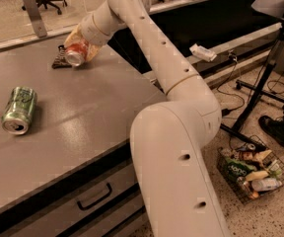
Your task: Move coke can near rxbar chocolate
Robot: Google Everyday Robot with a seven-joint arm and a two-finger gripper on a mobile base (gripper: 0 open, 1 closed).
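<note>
The coke can (77, 53), red-orange with a silver top, is tilted on its side between my opening fingers at the far part of the grey table (83, 112). The gripper is opening around it. The can's silver end points left, close beside the rxbar chocolate (61, 57), a dark flat bar lying on the table just left of the can. The can is at or just above the table surface; I cannot tell if it touches. My white arm reaches across from the lower right.
A green can (18, 109) lies on its side at the left of the table. A drawer handle (93, 197) is below the table's front edge. A wire basket of packets (253, 174) sits on the floor at right, near a stand's legs (260, 90).
</note>
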